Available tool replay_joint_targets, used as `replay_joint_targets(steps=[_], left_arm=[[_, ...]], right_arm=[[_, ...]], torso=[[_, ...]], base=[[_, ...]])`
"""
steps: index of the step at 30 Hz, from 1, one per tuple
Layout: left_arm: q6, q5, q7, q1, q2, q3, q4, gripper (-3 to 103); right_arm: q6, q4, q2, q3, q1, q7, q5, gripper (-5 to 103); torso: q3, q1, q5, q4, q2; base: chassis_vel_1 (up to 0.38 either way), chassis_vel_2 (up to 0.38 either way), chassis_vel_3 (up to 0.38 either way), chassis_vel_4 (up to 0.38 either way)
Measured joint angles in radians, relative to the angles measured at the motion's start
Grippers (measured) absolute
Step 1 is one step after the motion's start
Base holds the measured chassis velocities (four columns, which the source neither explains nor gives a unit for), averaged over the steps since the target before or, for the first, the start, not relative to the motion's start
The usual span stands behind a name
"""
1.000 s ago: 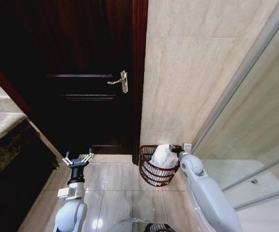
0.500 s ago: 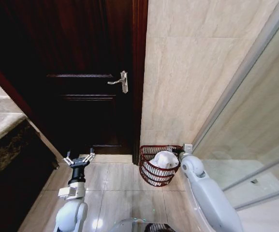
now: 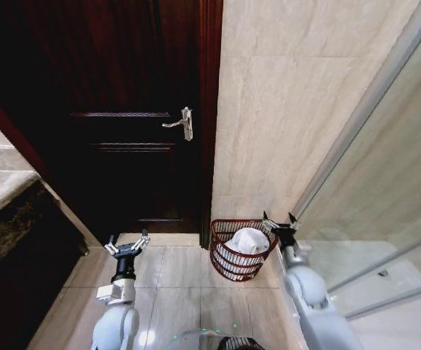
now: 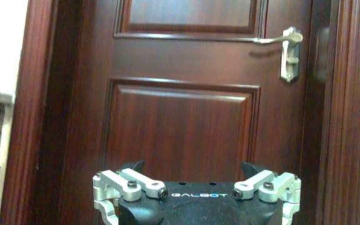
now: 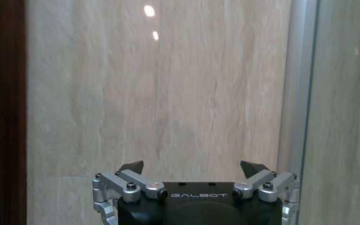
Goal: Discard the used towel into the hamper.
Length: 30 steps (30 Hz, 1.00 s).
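Two grippers are hanging low over the tiled floor point(image 3: 174, 281), and both are holding nothing. The right gripper point(image 3: 279, 219) is standing just beside the hamper point(image 3: 237, 251), at its right rim, with its jaws spread wide and its two dark fingertips point(image 3: 265, 216) pointing up toward the wall point(image 3: 283, 109); whether it is touching the rim is hard to tell. From its own wrist camera the right gripper point(image 5: 192, 166) is showing the same wide gap, with only bare beige tiles and a metal shower frame point(image 5: 297, 93) ahead of it. The towel point(image 3: 248, 240) is lying inside the hamper, a white bundle sitting below the rim and free of either gripper. The hamper itself is standing on the floor against the foot of the wall, just right of the dark wooden door point(image 3: 133, 109). The left gripper point(image 3: 127, 244) is waiting well apart from the hamper, to its left, in front of the door. Its jaws are also spread wide, and in its wrist view the left gripper point(image 4: 192, 166) is facing the door panels, with the silver handle point(image 4: 283, 42) high above it. A dark stone counter point(image 3: 6, 219) is sitting at the far left.
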Motion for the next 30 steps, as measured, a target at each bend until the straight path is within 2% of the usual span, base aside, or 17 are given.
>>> replay_joint_targets(steps=[1,3,4,7,12,17,19,20,26,28,30], left_arm=[[0.000,0.000,0.000,0.000,0.000,0.000,0.000,100],[0.034,-0.017,0.014,-0.018,0.015,-0.002,0.001,100],[0.034,-0.017,0.014,-0.018,0.015,-0.002,0.001,100],[0.058,-0.013,0.045,-0.047,0.008,-0.006,0.010,100],[0.057,-0.017,0.064,-0.029,0.010,-0.012,0.002,100],[0.026,-0.050,0.070,0.021,0.071,-0.024,0.005,100],[0.025,-0.052,0.069,0.025,0.075,-0.024,0.004,100],[0.030,-0.062,0.051,0.039,0.094,-0.024,-0.015,100],[0.056,-0.060,0.040,0.042,0.091,-0.019,-0.034,100],[0.090,-0.070,0.023,0.049,0.107,-0.005,-0.055,100],[0.122,-0.074,-0.019,0.062,0.145,0.006,-0.082,100]], right_arm=[[0.000,0.000,0.000,0.000,0.000,0.000,0.000,100],[0.074,-0.005,0.053,0.043,-0.046,-0.059,-0.030,100],[0.074,-0.005,0.053,0.043,-0.046,-0.059,-0.030,100],[0.140,-0.005,0.104,0.063,-0.098,-0.099,-0.041,100],[0.185,-0.026,0.141,0.075,-0.112,-0.123,-0.071,100],[0.189,0.002,0.185,0.084,-0.137,-0.128,-0.076,100],[0.189,0.005,0.186,0.084,-0.141,-0.128,-0.077,100],[0.184,0.032,0.190,0.081,-0.173,-0.129,-0.078,100],[0.166,0.075,0.189,0.059,-0.230,-0.137,-0.049,100],[0.149,0.093,0.178,0.042,-0.248,-0.128,-0.025,100],[0.126,0.118,0.156,0.017,-0.267,-0.101,0.007,100]], torso=[[0.000,0.000,0.0000,0.0000,0.000],[0.000,0.000,-0.0003,0.0000,0.000],[0.000,0.000,-0.0003,0.0000,0.000],[0.000,0.000,-0.0005,-0.0002,0.000],[0.000,0.000,-0.0003,0.0000,0.000],[0.000,0.000,-0.0006,0.0003,0.000],[0.000,0.000,-0.0007,0.0002,0.000],[0.000,0.000,-0.0004,0.0001,0.000],[0.000,0.000,-0.0006,0.0000,0.000],[0.000,0.000,-0.0003,-0.0001,0.000],[0.000,0.000,-0.0003,0.0001,0.000]], base=[[0.000,0.000,0.000,0.000],[0.000,0.000,0.000,0.000],[0.000,0.000,0.000,0.000],[0.000,0.000,0.000,0.000],[0.000,0.000,0.000,0.000],[0.000,0.000,0.000,0.000],[0.000,0.000,0.000,0.000],[0.000,0.000,0.000,0.000],[0.000,0.000,0.000,0.000],[0.000,0.000,0.000,0.000],[0.000,0.000,0.000,0.000]])
